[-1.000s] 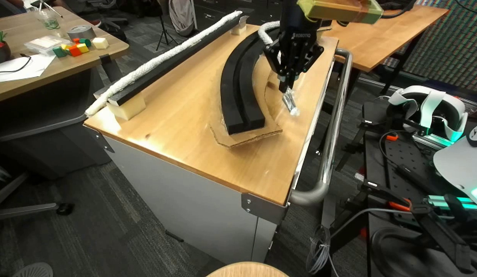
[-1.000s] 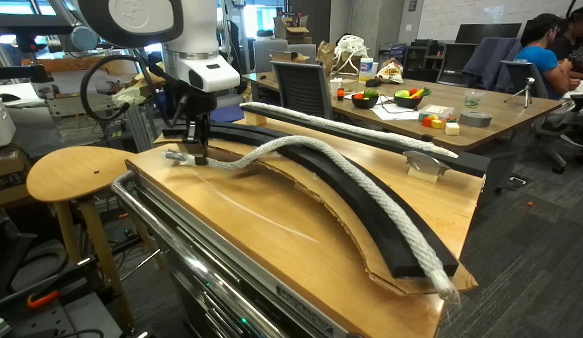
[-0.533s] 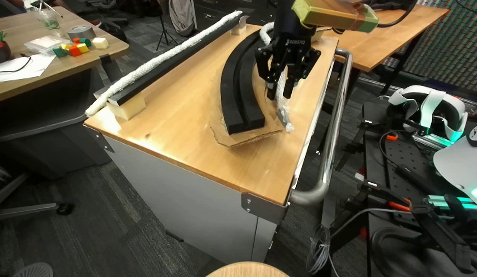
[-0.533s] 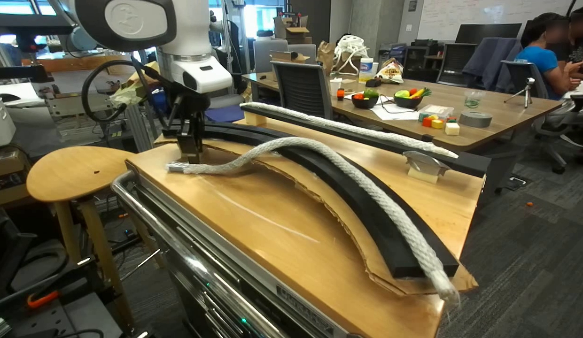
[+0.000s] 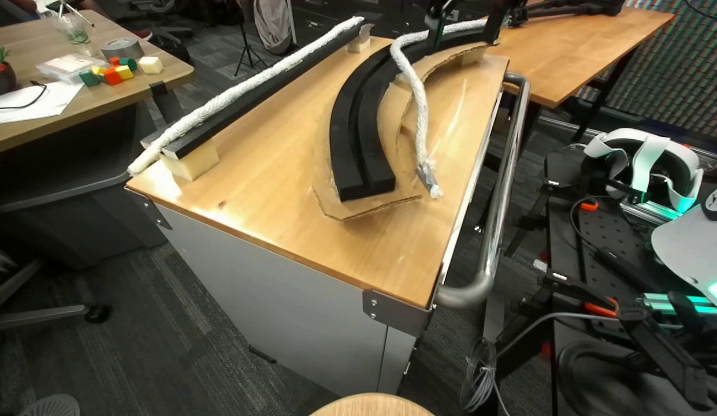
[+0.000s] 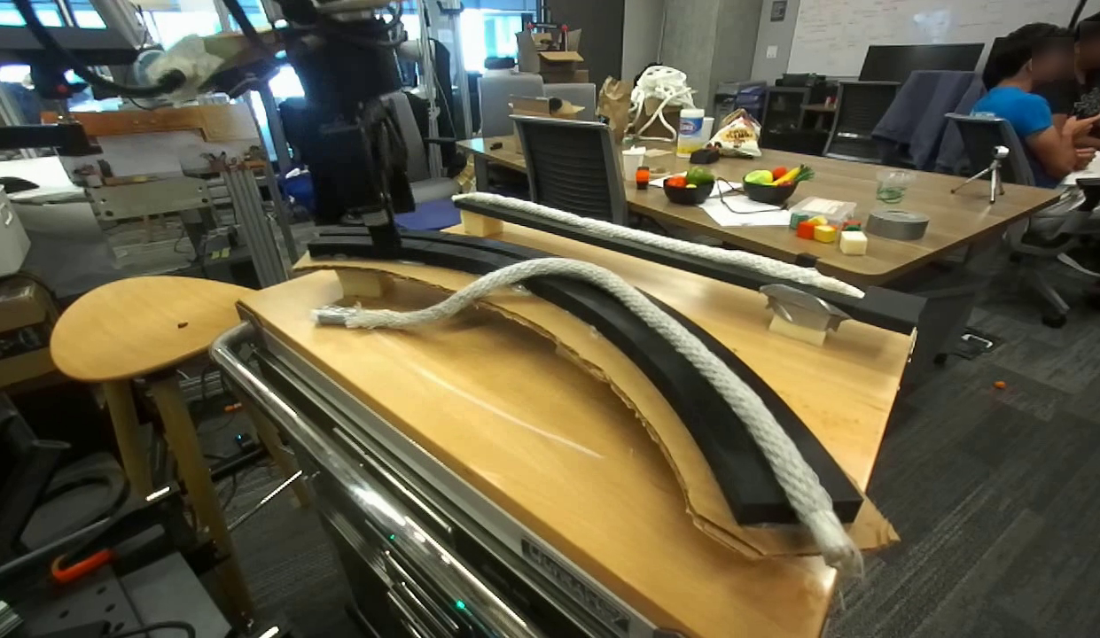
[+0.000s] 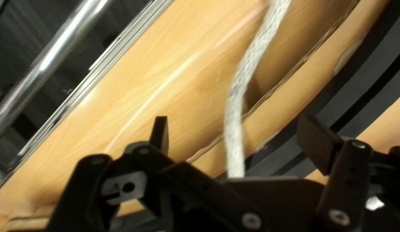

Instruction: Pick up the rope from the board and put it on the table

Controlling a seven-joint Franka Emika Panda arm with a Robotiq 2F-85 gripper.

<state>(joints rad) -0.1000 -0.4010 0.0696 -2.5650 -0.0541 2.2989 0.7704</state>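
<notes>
The white rope [image 6: 727, 381] runs along part of the curved black grooved board [image 5: 346, 121], then bends off it. Its taped end [image 6: 332, 316] rests on the wooden tabletop [image 6: 479, 381], while the frayed end hangs past the board's far tip. In the wrist view my gripper [image 7: 240, 137] is open, its fingers wide apart, and the rope [image 7: 234, 129] passes below the gap without being held. The gripper [image 5: 462, 43] sits at the top of an exterior view, its upper part cut off; its height over the board cannot be told exactly.
Another white rope [image 5: 248, 86] lies along a straight black rail [image 5: 231, 112] on foam blocks at the tabletop's edge. Cardboard [image 6: 674, 443] sits under the curved board. A metal handle bar [image 5: 508, 190] follows one side. A wooden stool [image 6: 151, 328] stands close by.
The gripper went from closed around the rope near its taped end to open, and has risen away from it. The rope end now lies loose. The curved board has shifted very slightly.
</notes>
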